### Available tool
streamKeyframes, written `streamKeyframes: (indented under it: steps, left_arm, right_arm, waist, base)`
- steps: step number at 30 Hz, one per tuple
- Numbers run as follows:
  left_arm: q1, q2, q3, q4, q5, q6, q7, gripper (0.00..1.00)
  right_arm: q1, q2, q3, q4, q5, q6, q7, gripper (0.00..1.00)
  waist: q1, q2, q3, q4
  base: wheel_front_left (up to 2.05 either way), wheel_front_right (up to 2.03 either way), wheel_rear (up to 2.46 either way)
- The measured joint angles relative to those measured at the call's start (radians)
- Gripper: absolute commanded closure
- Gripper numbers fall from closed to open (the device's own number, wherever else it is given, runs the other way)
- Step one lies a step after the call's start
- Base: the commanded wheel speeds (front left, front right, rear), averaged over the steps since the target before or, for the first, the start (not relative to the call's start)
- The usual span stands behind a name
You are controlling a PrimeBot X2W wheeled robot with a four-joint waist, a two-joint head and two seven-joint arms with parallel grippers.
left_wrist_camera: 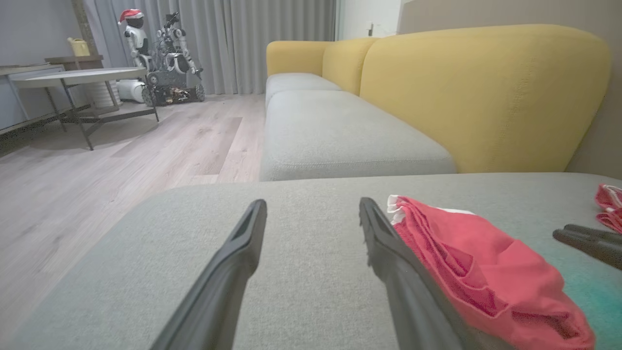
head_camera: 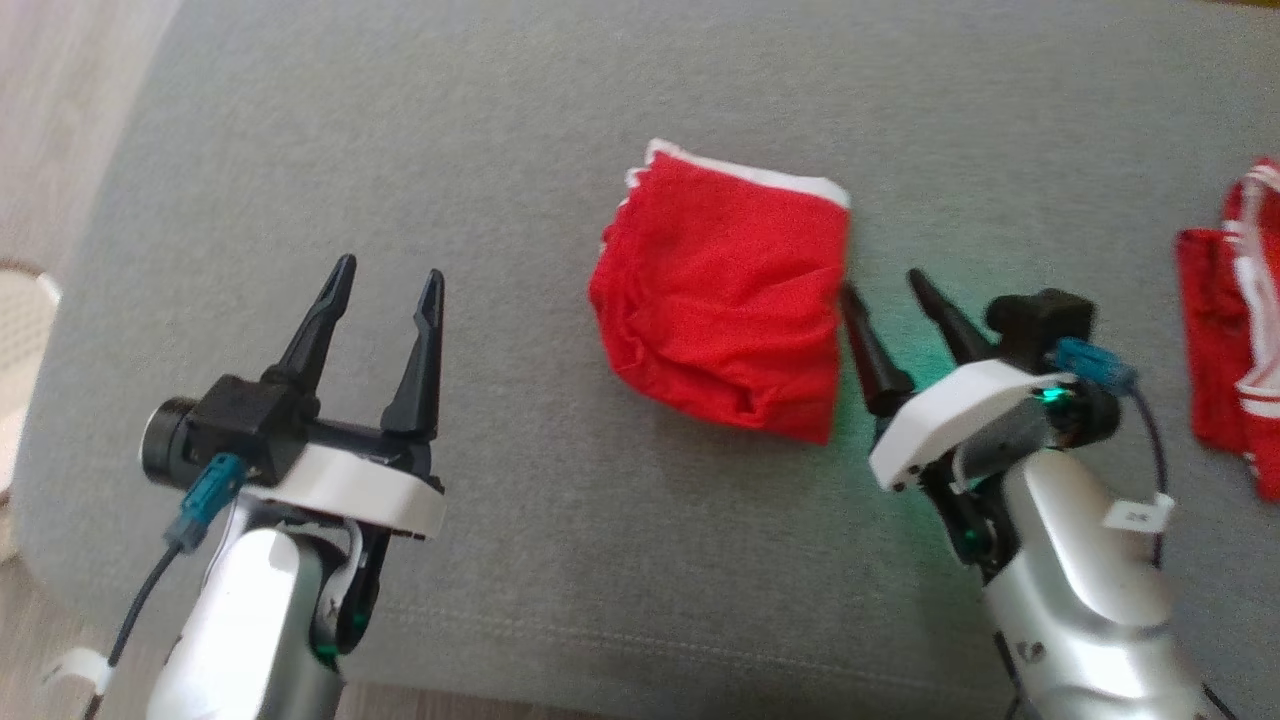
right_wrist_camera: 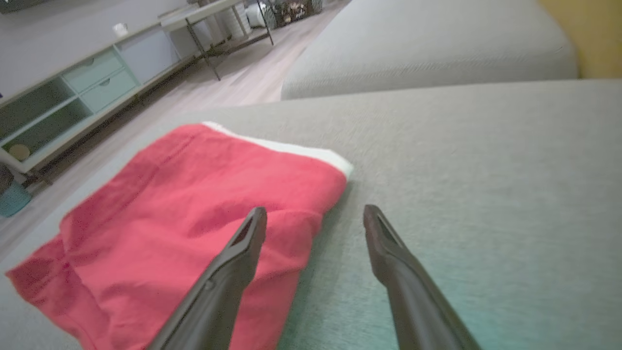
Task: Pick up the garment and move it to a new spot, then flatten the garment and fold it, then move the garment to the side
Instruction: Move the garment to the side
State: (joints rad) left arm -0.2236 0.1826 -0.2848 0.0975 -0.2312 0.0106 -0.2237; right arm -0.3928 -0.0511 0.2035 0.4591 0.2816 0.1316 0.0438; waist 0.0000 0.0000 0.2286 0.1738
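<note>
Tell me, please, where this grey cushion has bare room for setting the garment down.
Bare: the cushion left of the folded garment, around the left end effector. Crowded: the right side, with the right end effector beside the garment and a second red garment beyond.

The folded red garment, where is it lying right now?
Head view: the folded red garment lies on the grey cushion, right of centre, its right edge beside the right gripper, the left gripper well apart on its other side.

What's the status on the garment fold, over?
Both open, empty: left gripper apart, right gripper beside the folded red garment. Another red cloth lies farther right, nothing blocking.
</note>
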Motion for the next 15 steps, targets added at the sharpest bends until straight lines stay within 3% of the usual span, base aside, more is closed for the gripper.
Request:
streamKeyframes:
  steps: [6,10,11,12,13,15]
  left_arm:
    - [-0.024,-0.021,-0.01,0.042,0.0,-0.008,-0.017,0.0]
    - [-0.025,-0.023,-0.009,0.051,0.0,-0.008,-0.024,0.0]
    - [-0.025,-0.023,-0.009,0.053,0.0,-0.008,-0.025,0.0]
    - [-0.025,-0.023,-0.008,0.054,0.0,-0.008,-0.025,0.0]
    - [-0.025,-0.023,-0.006,0.054,0.0,-0.007,-0.025,0.0]
    - [-0.025,-0.022,-0.002,0.054,0.0,-0.007,-0.026,0.0]
  right_arm:
    - [-0.046,-0.003,0.07,0.187,0.096,0.0,-0.009,0.0]
    - [-0.084,-0.013,0.112,0.245,0.152,0.0,-0.014,0.0]
    - [-0.095,-0.014,0.123,0.255,0.163,0.0,-0.013,0.55]
    - [-0.103,-0.015,0.135,0.262,0.176,0.0,-0.013,0.55]
    - [-0.111,-0.015,0.146,0.271,0.184,0.0,-0.013,0.95]
    - [-0.12,-0.015,0.166,0.283,0.186,0.0,-0.018,1.0]
  waist:
    - [0.0,0.0,0.035,0.065]
    - [0.0,0.0,0.039,0.073]
    - [0.0,0.0,0.039,0.07]
    - [0.0,0.0,0.038,0.067]
    - [0.0,0.0,0.038,0.063]
    - [0.0,0.0,0.038,0.052]
  base:
    - [0.0,0.0,0.0]
    - [0.0,0.0,0.0]
    - [0.0,0.0,0.0]
    - [0.0,0.0,0.0]
    - [0.0,0.0,0.0]
    - [0.0,0.0,0.0]
